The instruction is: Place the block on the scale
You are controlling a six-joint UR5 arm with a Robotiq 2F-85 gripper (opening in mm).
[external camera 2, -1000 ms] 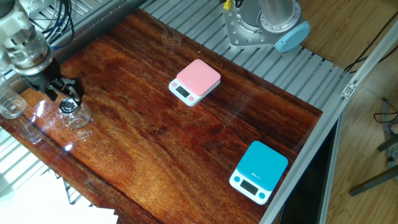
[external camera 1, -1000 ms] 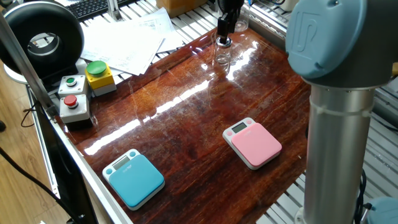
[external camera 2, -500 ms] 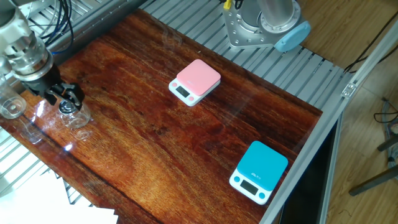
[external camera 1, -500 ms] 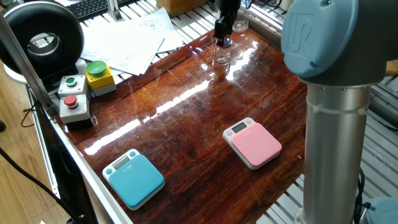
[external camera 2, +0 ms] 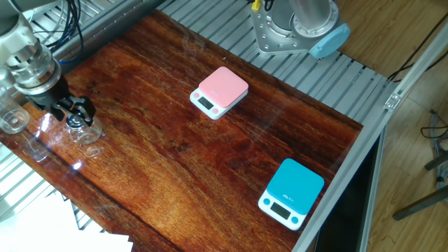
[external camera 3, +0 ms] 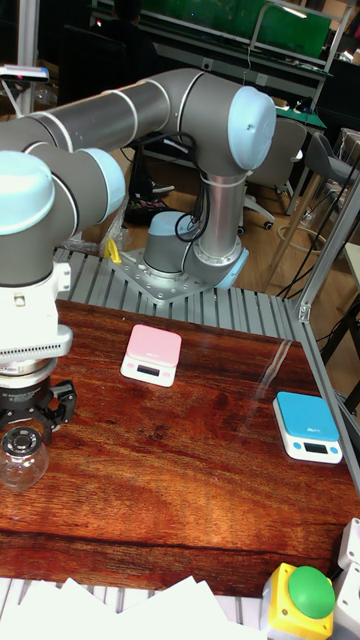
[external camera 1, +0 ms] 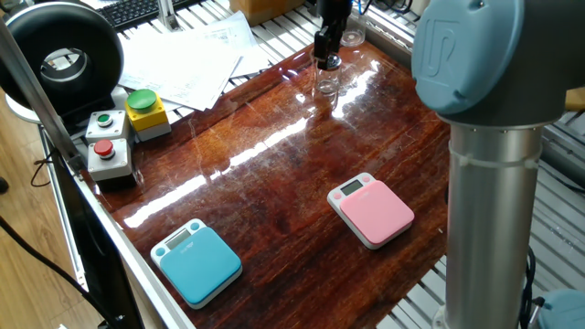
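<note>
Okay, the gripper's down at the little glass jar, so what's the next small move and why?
Probably close the jaws on the block. The gripper sits right at its top at the table's far corner, the jar stands on the wood, and the scale lies bare, well away.

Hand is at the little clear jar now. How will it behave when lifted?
The jar looks like smooth glass, so probably slippery and breakable. It would be held only at its narrow top by the hand, so it might swing or slip. The glossy table offers little grip.

block (external camera 2: 78,128): clear jar, upright | scale (external camera 2: 220,91): pink, flat, well apart
</note>
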